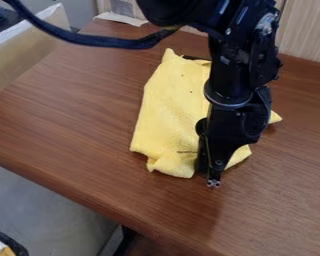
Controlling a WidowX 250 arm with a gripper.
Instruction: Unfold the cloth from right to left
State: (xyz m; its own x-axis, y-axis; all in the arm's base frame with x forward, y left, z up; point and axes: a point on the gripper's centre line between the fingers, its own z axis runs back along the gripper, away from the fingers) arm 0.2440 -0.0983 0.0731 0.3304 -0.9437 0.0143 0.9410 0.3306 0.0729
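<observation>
soft, matt yellow cloth [169,110]; smooth brown wood-grain table [69,115] (faintly glossy, that one).

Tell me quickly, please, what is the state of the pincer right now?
Pincer: at the near edge of the yellow cloth; it cannot be told if it is open or closed, or if it holds cloth.

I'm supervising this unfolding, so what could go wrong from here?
The gripper is at the near edge of the cloth, its tip just past the fabric, so it might miss its hold. That edge looks rumpled, so a pull could bunch the cloth rather than unfold it.
</observation>
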